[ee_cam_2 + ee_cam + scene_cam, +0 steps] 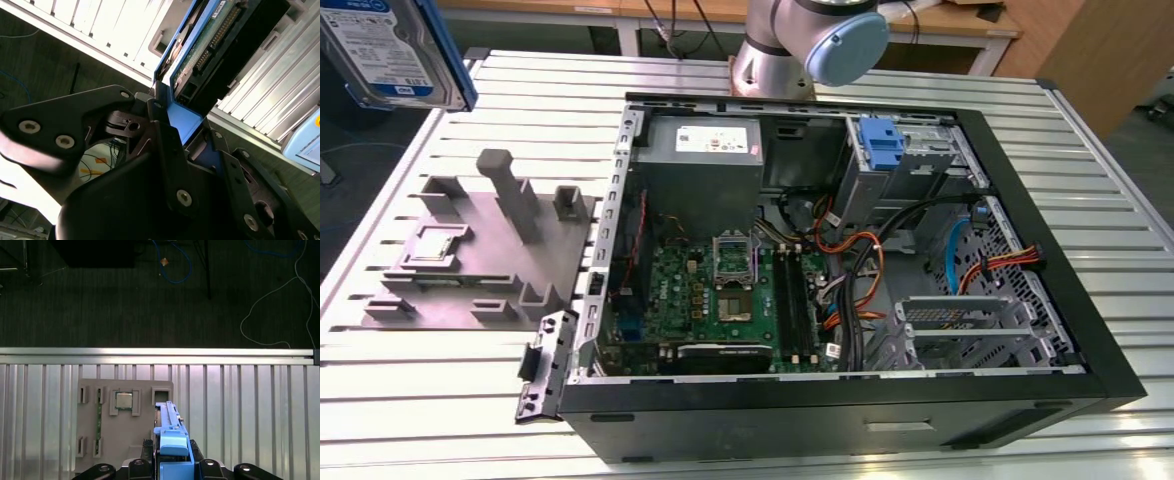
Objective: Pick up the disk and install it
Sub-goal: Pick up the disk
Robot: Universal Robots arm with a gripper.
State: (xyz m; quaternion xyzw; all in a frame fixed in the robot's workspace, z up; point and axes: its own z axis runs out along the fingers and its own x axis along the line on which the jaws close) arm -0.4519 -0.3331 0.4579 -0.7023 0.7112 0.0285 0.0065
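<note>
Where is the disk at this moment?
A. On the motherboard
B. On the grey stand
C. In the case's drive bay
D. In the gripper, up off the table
D: the gripper clamps the disk by its blue frame, and the disk hangs clear of the stand.

Even overhead light falls on the slatted metal surface, with pale glare along its ribs. The computer case holds soft interior shadow. In the first wrist view the floor is dim. In the second wrist view the end effector and the disk it grips appear dark against overexposed slats.
</note>
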